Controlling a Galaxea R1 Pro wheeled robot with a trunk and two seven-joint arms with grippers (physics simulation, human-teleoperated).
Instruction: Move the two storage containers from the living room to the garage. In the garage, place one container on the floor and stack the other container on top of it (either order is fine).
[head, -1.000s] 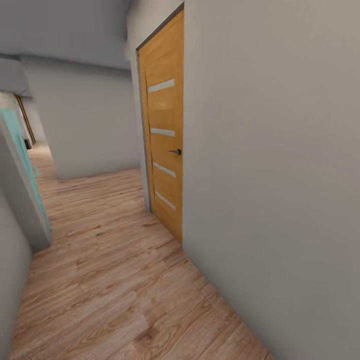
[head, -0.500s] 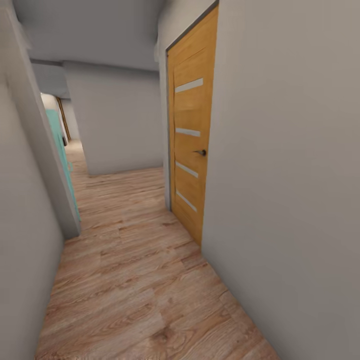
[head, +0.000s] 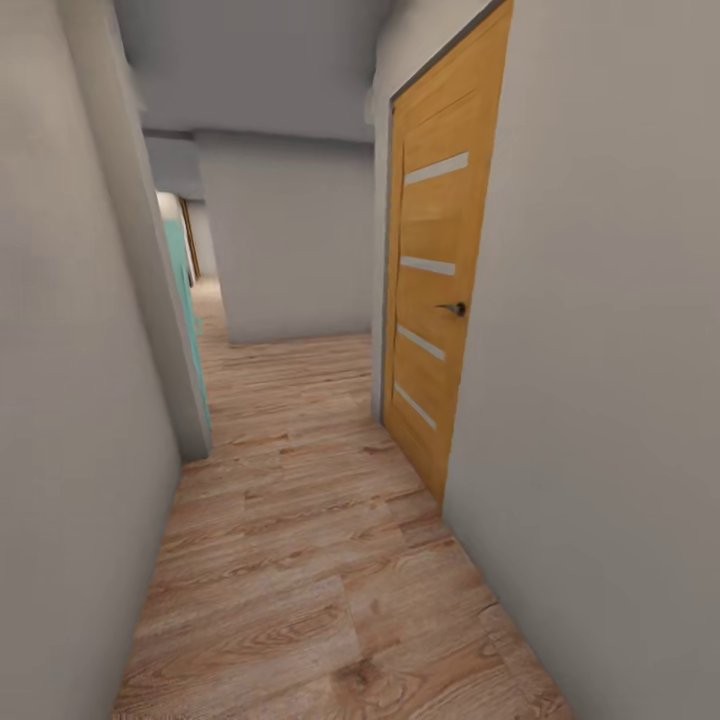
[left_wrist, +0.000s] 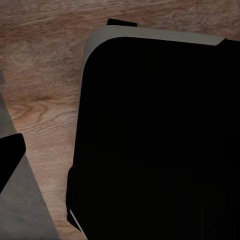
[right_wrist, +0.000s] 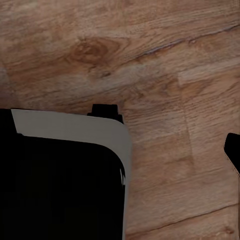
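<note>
— Wood planks (head: 300, 560) underfoot, pale walls close on both sides, an orange door (head: 435, 300) with a dark handle (head: 455, 309) along the right wall. So it's a hallway, not concrete.

— Any red-orange containers?

— I can't place them. Both wrist views look down past the robot's black, grey-edged body (left_wrist: 155, 140) onto the same planks (right_wrist: 150, 60), and nothing red shows.

— The grippers?

— A dark bit at each picture's edge may be a fingertip (too little to judge), so I cannot tell how wide either stands or whether it carries anything.

— How far along, then?

— I'd say mid-transit: the garage isn't reached, and the placing and stacking look left to do. A teal panel (head: 185, 300) marks an opening further along the left wall.
</note>
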